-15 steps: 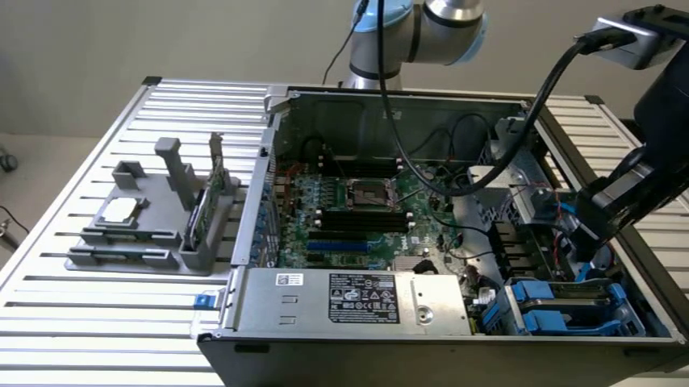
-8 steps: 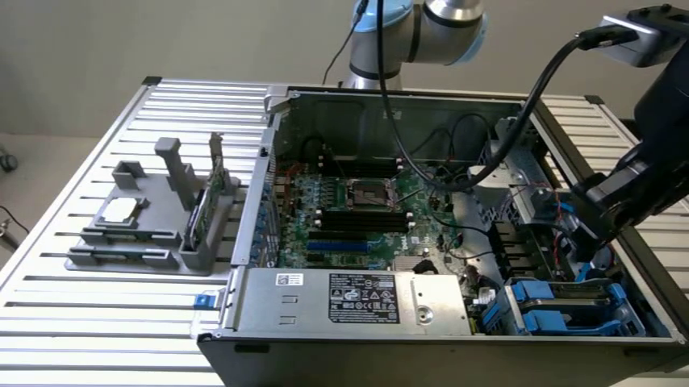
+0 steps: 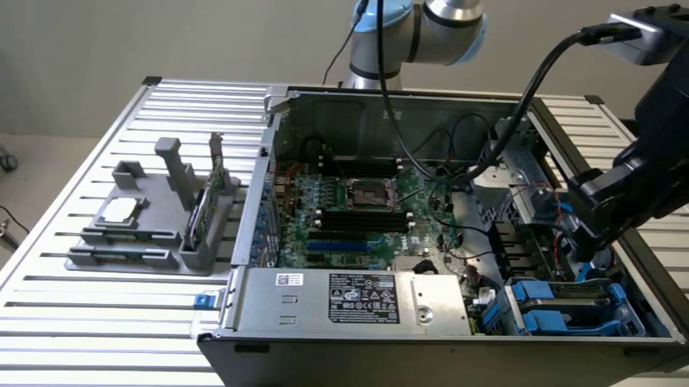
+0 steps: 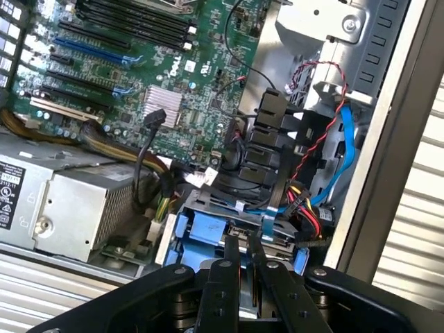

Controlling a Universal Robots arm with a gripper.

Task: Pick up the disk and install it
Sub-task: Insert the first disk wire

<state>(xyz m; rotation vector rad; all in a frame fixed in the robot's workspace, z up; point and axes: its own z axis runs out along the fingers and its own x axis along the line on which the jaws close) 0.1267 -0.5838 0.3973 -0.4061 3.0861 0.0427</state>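
In the wrist view, the disk (image 4: 208, 229) shows as a blue plastic carrier around a grey edge. It lies low in the metal drive bay (image 4: 191, 201) at the corner of the open computer case. My gripper (image 4: 243, 243) points straight down at it, its two black fingers (image 4: 223, 277) drawn close together above the grey middle part of the carrier. In the exterior view my gripper (image 3: 590, 256) hangs over the case's corner on that view's right, just above the blue carrier (image 3: 560, 310) in the bay. The disk's label face is hidden.
Red, blue and black cables (image 4: 326, 139) run beside the bay, and black connectors (image 4: 267, 139) stand close behind it. The power supply (image 3: 356, 298) and motherboard (image 3: 356, 210) take up the rest of the case. On the exterior view's left, a grey holder (image 3: 129, 258) carries a square chip (image 3: 119, 211) and a memory stick (image 3: 199, 214).
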